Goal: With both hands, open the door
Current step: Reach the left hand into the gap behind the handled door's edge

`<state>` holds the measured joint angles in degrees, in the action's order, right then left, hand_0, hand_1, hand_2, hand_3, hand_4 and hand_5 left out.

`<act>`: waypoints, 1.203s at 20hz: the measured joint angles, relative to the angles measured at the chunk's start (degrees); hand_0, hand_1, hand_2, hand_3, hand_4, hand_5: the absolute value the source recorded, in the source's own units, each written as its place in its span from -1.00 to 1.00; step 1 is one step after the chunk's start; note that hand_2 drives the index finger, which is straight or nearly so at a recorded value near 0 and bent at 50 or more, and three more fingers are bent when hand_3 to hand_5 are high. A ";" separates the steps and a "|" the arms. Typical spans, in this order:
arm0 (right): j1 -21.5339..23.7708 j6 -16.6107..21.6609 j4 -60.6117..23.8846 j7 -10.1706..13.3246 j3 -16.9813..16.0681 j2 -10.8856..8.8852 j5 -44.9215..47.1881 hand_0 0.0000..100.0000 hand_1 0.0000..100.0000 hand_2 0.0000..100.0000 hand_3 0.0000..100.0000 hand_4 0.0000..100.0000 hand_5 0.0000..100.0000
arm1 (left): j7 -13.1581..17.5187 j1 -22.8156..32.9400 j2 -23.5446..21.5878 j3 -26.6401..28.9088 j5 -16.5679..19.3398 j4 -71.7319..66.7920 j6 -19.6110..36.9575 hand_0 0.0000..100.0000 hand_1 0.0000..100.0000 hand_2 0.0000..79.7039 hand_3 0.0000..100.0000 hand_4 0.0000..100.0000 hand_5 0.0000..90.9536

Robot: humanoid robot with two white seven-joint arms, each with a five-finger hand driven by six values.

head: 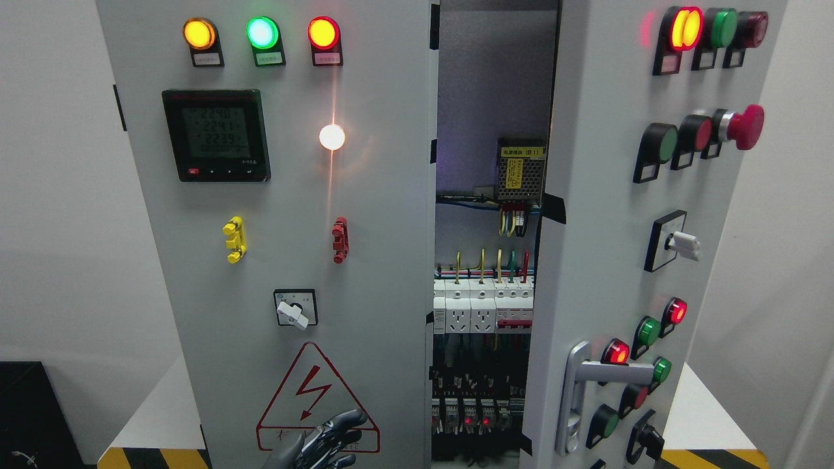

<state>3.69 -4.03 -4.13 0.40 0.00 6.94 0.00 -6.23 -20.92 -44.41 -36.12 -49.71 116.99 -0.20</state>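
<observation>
The fingers [339, 430] of the dark grey, ribbed robot hand [319, 446] at the bottom edge, left of the middle, are spread and relaxed, holding nothing; they lie in front of the red triangular lightning warning sign [317, 400] on the pale grey left cabinet door [378, 260]. The hand points up and to the right, its arm cut off by the frame, so I take it for the left hand; no other hand shows. To the lower right, the pale grey right cabinet door [586, 260] stands swung partly open, its silver lever handle [586, 391] untouched. Between the doors a dark gap shows white breakers [482, 309] and coloured wiring. The right door seems already freed; next, I judge, the hand must reach the left door's inner edge and pull.
</observation>
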 measured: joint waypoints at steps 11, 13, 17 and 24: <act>0.00 0.00 0.00 0.00 0.00 0.00 0.00 -1.00 -1.00 -1.00 -1.00 -1.00 -1.00 | 0.17 -15.54 -1.64 -3.72 -7.43 2.22 0.36 -1.00 -1.00 -1.00 -1.00 -1.00 -1.00; 0.00 0.00 0.00 0.00 0.00 0.00 0.00 -1.00 -1.00 -1.00 -1.00 -1.00 -1.00 | 0.28 -18.41 -1.52 -4.60 -7.86 2.41 0.09 -1.00 -1.00 -1.00 -1.00 -1.00 -1.00; 0.00 0.00 0.00 0.00 0.00 0.00 0.00 -1.00 -1.00 -1.00 -1.00 -1.00 -1.00 | 0.31 -24.68 -1.12 -6.47 -9.57 2.63 -0.60 -1.00 -1.00 -1.00 -1.00 -1.00 -1.00; 0.00 0.00 0.00 0.00 0.00 0.00 0.00 -1.00 -1.00 -1.00 -1.00 -1.00 -1.00 | 0.03 -32.26 0.69 -9.06 -14.46 2.41 -4.00 -1.00 -1.00 -1.00 -1.00 -1.00 -1.00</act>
<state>3.69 -4.02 -4.13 0.40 0.00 6.94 0.00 -6.20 -53.17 -43.72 -45.18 -64.17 119.40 -4.20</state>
